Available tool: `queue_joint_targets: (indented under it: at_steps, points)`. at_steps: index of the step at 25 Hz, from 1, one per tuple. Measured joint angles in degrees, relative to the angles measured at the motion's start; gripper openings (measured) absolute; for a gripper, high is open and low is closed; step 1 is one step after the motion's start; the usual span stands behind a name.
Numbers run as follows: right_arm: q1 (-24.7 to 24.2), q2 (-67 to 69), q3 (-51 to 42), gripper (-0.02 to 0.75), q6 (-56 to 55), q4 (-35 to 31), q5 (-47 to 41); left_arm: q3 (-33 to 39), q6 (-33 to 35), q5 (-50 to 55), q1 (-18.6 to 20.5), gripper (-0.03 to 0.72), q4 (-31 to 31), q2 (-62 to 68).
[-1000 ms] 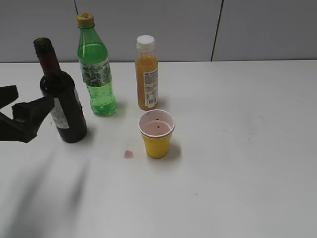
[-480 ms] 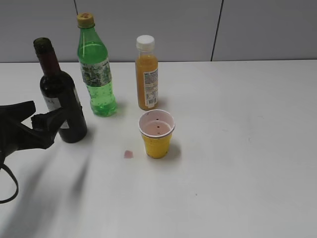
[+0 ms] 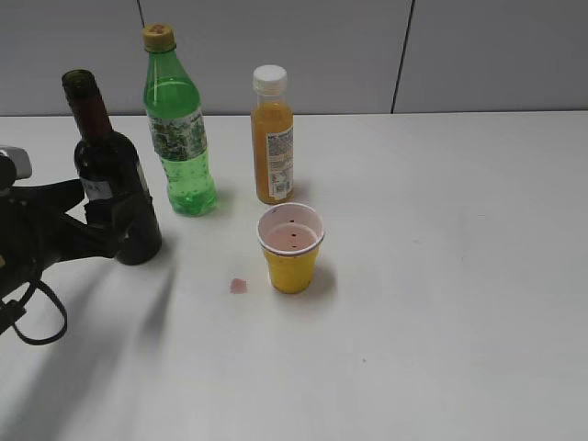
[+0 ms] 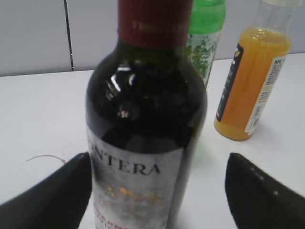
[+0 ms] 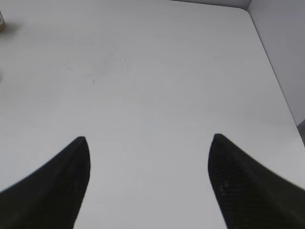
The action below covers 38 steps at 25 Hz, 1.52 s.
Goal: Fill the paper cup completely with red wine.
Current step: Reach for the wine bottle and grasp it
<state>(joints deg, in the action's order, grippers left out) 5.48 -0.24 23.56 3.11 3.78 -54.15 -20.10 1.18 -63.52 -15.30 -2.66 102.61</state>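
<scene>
Three bottles stand on the bench (image 3: 441,276) in the exterior view; the paper cup (image 3: 291,248) sits in front of the orange juice bottle (image 3: 273,138), holding little or no wine. The left claw (image 3: 101,220) spreads open around the wine bottle (image 3: 110,175).

Left wrist view: both fingers (image 4: 52,191) flank the bottle's label, not yet clamped.

Right wrist view: the right claw (image 5: 147,181) hangs open over bare bench. Grasping and pouring remain, as I judge it.

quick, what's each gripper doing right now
left gripper: open, jaws on either side of the wine bottle, not gripping it
right gripper: open, holding nothing, only bare table under it
</scene>
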Motion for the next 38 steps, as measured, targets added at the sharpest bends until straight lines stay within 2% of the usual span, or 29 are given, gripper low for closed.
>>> queue_joint_targets:
  at_steps: [15,22,27,38]
  points:
    - [0.0,0.0,0.0,0.585,0.0,0.0,-0.06,-11.24,0.0,-0.82,0.0,0.668,-3.06,12.09]
    - [0.0,0.0,0.0,0.585,0.08,0.0,0.0,-11.68,0.0,-1.36,0.0,0.649,-3.25,12.74]
    - [0.0,0.0,0.0,0.585,0.08,0.0,0.0,-11.68,0.07,-2.5,0.0,0.57,-3.9,12.74]
    - [0.0,0.0,0.0,0.585,0.04,0.0,0.0,-11.68,0.07,-3.44,0.0,0.564,-4.23,13.05]
